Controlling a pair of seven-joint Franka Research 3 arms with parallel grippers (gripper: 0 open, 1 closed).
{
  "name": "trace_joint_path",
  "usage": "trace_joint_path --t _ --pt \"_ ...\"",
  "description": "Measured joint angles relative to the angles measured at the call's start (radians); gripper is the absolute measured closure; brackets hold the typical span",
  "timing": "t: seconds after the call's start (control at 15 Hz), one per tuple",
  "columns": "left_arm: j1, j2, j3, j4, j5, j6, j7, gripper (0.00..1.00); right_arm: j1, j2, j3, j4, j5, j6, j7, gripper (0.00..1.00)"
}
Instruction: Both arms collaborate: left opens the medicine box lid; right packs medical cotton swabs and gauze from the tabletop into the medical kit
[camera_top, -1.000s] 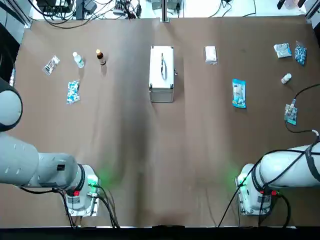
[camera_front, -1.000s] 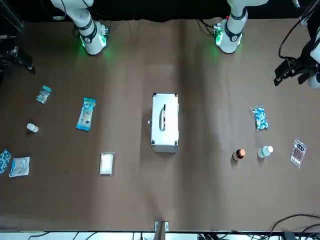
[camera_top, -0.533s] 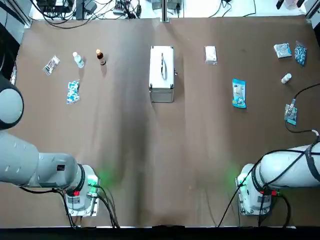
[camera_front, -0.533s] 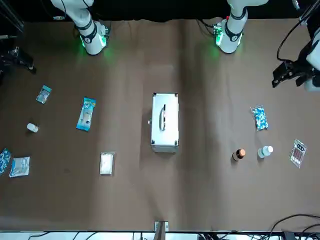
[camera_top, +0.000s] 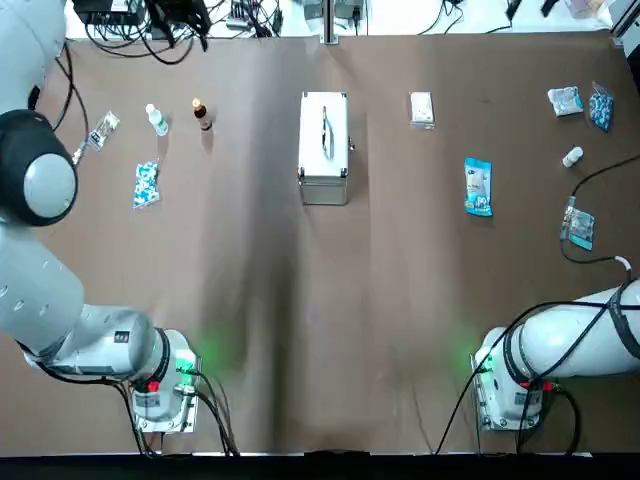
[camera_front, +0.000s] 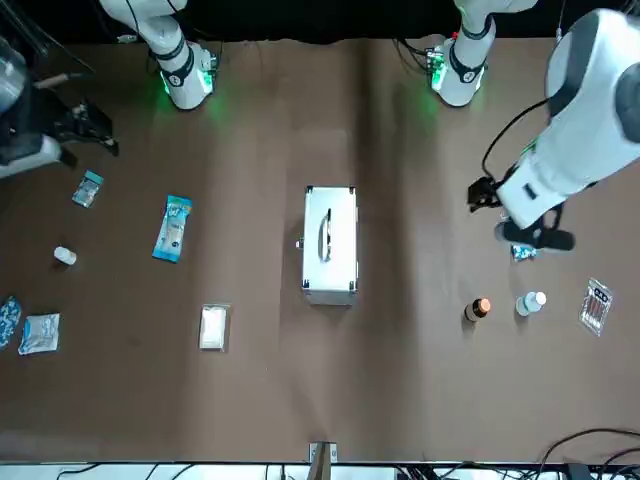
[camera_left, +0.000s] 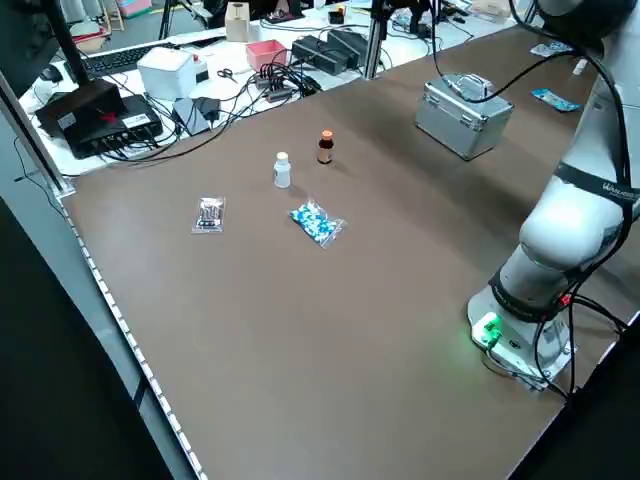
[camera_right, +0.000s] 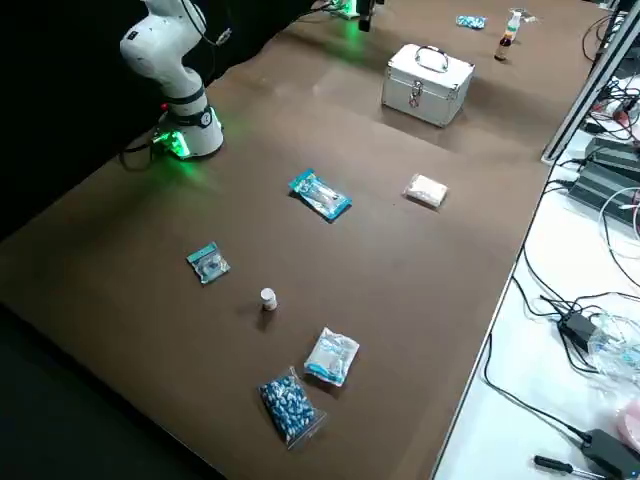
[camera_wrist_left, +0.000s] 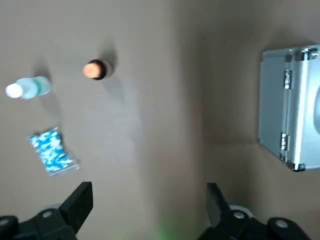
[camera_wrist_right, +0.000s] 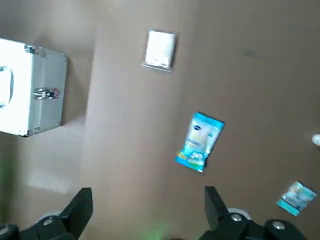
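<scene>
No text, brand, number or sign can be read anywhere in these views. The flat blue-and-white plastic packet (camera_wrist_right: 200, 142) carries a small dark oval mark near one end and some printing below it, but the letters are too small to make out. The small plain white rectangular pack (camera_wrist_right: 160, 49) and the silver aluminium case (camera_top: 323, 146) show no legible marking.

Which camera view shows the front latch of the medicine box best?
The right side view: the medicine box is seen from the side, its latch visible. The right wrist view shows the latch at an angle. Top and front views show mainly the medicine box lid.
</scene>
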Motion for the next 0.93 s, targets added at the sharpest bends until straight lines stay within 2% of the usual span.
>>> trace_joint_path --t 0.33,0.67,0.93 --pt "-0.009 0.087 -0.102 0.000 -0.012 0.109 -0.086 0.00 0.114 0.098 0.002 -0.008 0.006 0.064 0.000 0.01" --pt "-0.114 0.182 -0.114 0.024 -0.014 0.223 -0.267 0.00 0.192 0.198 0.002 -0.012 0.006 0.171 -0.002 0.01" --pt "-0.200 0.249 -0.115 0.042 -0.014 0.307 -0.403 0.00 0.223 0.236 0.002 -0.011 0.006 0.199 -0.131 0.01"
